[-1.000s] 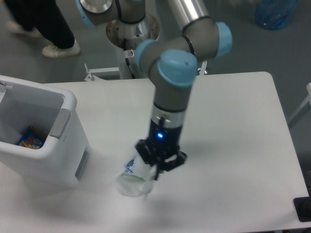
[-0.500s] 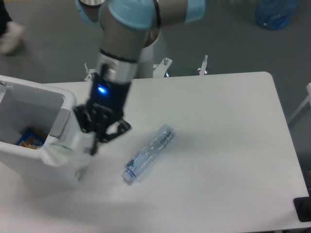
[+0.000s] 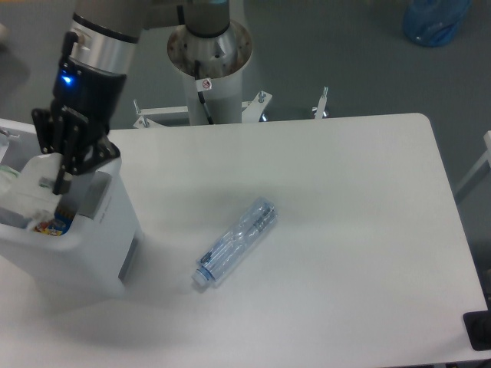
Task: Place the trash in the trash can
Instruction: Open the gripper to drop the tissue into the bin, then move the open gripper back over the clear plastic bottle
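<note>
My gripper (image 3: 58,182) hangs over the open top of the white trash can (image 3: 90,249) at the left edge of the table. It is shut on the crumpled clear wrapper (image 3: 29,184), which hangs just inside the can's mouth. The clear plastic bottle (image 3: 238,240) lies on its side in the middle of the table, with its pale cap (image 3: 201,278) pointing to the front left, well apart from the gripper.
A colourful blue-orange packet (image 3: 52,225) lies inside the can. The arm's base column (image 3: 209,47) stands behind the table. A blue bag (image 3: 434,18) lies on the floor at the top right. A black object (image 3: 478,330) sits at the table's front right corner.
My gripper lifted the wrapper from beside the bottle and carried it left and back, past the can's front wall to above its opening. The bottle stays where it was.
</note>
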`<state>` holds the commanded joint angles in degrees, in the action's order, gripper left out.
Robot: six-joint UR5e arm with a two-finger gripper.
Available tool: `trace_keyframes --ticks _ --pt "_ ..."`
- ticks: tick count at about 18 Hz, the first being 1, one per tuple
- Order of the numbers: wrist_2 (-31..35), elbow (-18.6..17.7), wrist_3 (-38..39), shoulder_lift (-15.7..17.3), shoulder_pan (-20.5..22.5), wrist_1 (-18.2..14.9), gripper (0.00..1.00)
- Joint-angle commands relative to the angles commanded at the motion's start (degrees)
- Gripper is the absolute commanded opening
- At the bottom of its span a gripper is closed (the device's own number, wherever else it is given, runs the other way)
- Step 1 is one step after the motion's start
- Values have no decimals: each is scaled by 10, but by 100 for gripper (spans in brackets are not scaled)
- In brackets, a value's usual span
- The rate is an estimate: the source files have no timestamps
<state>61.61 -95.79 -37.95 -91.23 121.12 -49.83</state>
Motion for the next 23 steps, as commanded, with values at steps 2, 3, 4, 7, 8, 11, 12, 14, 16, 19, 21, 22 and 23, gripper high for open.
trace_keyframes --ticks 2,3,4,7,8,11,12,14,16,19,21,22,23 --pt "3 -4 -7 2 -1 0 100" --pt "4 -4 -9 2 -1 0 100" --pt "5 -3 -10 2 -1 1 100" --pt "18 3 -10 2 3 0 100" --pt "19 4 -11 1 8 -2 100" --pt "18 6 -13 -2 57 0 100" --pt "18 10 -13 -6 72 1 100" --pt "17 23 -13 -21 116 1 100" --pt "15 24 -22 -46 159 1 100" --pt "19 24 -65 -96 204 -2 100" --pt "20 24 -92 -127 209 -3 100" --pt "21 24 -105 -144 209 -3 100" --pt "21 23 -117 -160 209 -5 100"
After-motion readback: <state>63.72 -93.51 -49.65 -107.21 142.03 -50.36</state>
